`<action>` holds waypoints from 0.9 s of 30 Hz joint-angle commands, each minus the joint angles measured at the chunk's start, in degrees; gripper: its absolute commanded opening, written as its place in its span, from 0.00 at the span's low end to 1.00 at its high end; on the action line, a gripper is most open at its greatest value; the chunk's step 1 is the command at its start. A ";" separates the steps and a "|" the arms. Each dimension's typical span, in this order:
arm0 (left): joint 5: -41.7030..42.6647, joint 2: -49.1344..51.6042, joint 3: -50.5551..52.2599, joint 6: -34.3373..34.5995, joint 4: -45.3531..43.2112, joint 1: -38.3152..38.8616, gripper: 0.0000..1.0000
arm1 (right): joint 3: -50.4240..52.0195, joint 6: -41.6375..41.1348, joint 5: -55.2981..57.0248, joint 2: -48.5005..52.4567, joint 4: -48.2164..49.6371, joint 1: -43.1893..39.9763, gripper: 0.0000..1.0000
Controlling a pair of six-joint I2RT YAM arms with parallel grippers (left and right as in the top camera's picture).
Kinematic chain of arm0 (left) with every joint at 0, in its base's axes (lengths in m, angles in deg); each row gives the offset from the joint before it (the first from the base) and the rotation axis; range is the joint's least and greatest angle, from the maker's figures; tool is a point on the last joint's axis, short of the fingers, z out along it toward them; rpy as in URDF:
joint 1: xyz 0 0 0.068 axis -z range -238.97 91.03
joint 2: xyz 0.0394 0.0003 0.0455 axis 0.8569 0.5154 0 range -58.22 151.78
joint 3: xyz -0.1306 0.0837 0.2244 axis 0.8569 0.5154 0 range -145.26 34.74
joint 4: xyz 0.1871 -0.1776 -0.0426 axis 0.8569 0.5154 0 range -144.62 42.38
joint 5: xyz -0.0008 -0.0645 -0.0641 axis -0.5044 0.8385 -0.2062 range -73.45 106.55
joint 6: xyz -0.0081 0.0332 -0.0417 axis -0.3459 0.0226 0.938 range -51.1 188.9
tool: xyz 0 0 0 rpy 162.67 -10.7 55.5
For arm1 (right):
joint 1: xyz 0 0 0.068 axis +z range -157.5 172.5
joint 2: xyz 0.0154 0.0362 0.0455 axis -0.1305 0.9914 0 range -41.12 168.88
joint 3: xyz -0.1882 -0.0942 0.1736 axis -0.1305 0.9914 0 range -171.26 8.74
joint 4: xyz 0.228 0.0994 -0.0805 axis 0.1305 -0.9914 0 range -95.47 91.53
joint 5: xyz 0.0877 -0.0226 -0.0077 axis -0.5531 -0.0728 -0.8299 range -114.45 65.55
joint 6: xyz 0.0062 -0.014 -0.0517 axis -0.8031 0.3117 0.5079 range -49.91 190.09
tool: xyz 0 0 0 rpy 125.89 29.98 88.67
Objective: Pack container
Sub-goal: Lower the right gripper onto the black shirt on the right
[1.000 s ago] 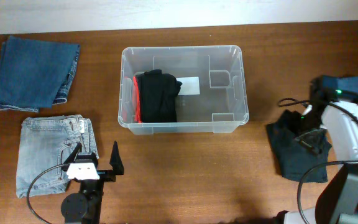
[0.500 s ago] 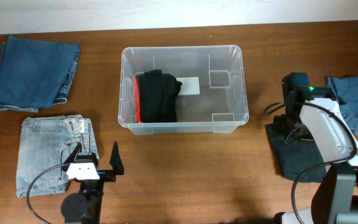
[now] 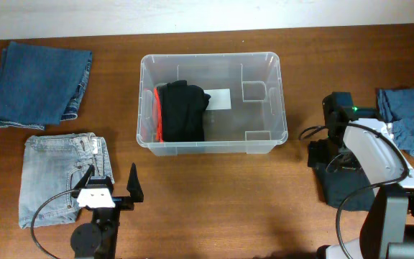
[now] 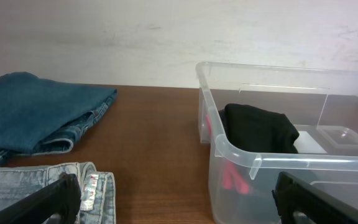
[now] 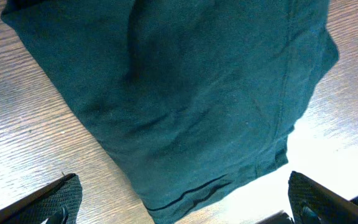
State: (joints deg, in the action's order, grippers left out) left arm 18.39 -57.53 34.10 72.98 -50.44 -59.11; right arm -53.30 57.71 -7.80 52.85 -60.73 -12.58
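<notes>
— Where is the container?

— The container (image 3: pixel 208 55) stands upright on the table (image 3: pixel 228 208), just toward 12 o'clock of the centre in the overhead view, its open top facing up. A folded black garment (image 3: pixel 182 111) lies inside at the 9 o'clock end, with a red edge (image 3: pixel 157 115) showing along that side. A white label (image 3: pixel 219 99) sits on the base, touching the garment at its 3 o'clock side.

— And the left gripper?

— The left gripper (image 3: pixel 112 173) is at 7 o'clock, its two fingers spread wide with nothing between them. It hangs just beside a pair of pale jeans (image 3: pixel 52 180) at 8 o'clock. Its own camera looks toward 12 o'clock across the table at the near corner of the container.

— What else lies on that side?

— A folded pair of dark jeans (image 3: pixel 42 83) at 10 o'clock, well apart from the container.

— The right gripper?

— The right gripper (image 5: pixel 185 202) is at 3 o'clock, pointing down over a dark cloth (image 5: pixel 185 93) that lies at 4 o'clock. Its fingers stand far apart, one at each lower corner of the wrist view, and clamp nothing. Whether the tips touch the cloth cannot be told.

— Anything beyond it?

— A blue denim piece (image 3: pixel 408 119) at the table's 3 o'clock edge, near the arm.
</notes>
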 commanded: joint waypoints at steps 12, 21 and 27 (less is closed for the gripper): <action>-0.15 -0.28 0.13 -0.48 0.42 -0.24 0.99 | 3.72 -0.09 -0.42 0.17 8.20 -0.46 0.99; -0.15 -0.28 0.13 -0.48 0.42 -0.24 0.99 | 3.72 1.68 -4.22 3.37 10.56 -8.13 0.98; -0.15 -0.28 0.13 -0.48 0.42 -0.24 0.99 | 3.74 1.86 -3.82 7.91 13.31 -8.20 0.98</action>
State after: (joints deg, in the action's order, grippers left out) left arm 18.41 -57.53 34.10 72.98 -50.44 -59.11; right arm -50.11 59.37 -11.10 58.71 -48.30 -20.58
